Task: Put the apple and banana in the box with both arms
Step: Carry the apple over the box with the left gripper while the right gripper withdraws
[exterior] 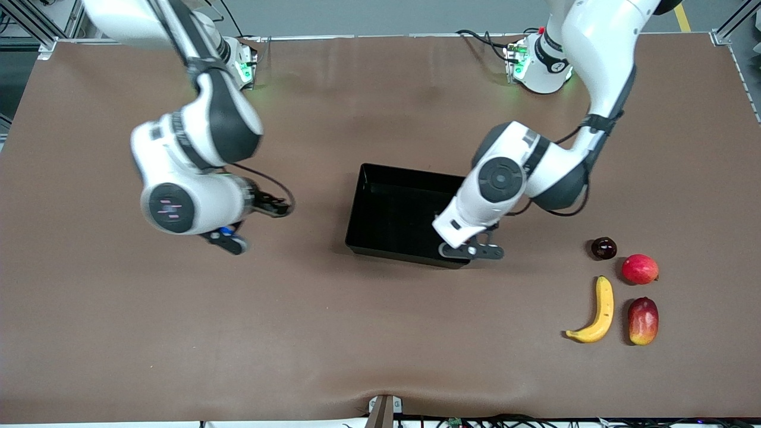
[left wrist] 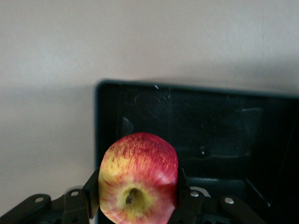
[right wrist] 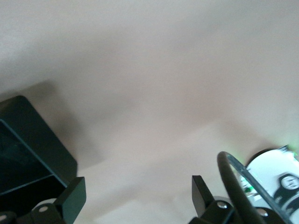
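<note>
My left gripper [exterior: 472, 250] is shut on the apple [left wrist: 140, 177], red with yellow streaks, stem dimple toward the camera. In the left wrist view the gripper [left wrist: 138, 187] holds it over the black box [left wrist: 210, 121]. In the front view the hand hangs over the box's [exterior: 380, 173] corner toward the left arm's end, and the apple is hidden under it. The yellow banana [exterior: 600, 312] lies on the table toward the left arm's end, nearer the front camera than the box. My right gripper [exterior: 230, 241] is open and empty [right wrist: 138, 191] over bare table beside the box [right wrist: 23, 140].
Three other fruits lie by the banana: a small dark round one [exterior: 603, 248], a plain pinkish-red round one [exterior: 640, 268] and a red-and-yellow mango [exterior: 643, 321]. The brown table mat [exterior: 333, 333] stretches wide around the box.
</note>
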Robot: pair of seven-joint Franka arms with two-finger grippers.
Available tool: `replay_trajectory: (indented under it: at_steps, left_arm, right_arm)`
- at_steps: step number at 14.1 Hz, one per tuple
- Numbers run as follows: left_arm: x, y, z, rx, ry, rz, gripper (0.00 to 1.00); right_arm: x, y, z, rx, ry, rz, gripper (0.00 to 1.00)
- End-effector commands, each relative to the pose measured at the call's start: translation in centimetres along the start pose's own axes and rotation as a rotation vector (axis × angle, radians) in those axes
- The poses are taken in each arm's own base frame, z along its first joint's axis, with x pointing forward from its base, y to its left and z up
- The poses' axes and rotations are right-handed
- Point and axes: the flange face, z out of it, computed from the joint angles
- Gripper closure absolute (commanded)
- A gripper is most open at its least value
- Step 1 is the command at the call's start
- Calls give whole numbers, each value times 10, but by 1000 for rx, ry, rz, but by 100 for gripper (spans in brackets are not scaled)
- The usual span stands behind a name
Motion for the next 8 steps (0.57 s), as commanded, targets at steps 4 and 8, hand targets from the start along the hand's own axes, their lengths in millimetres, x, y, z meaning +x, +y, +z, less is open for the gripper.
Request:
replay_trajectory:
  at_steps: [4,8]
  left_arm:
    - [-24,30,66,89,-68,51,100]
    - [-39,49,101,106,-110,49,100]
  right_arm:
    - [69,145,-16,8,-105,-166,0]
    - [94,185,-21,29,-92,-163,0]
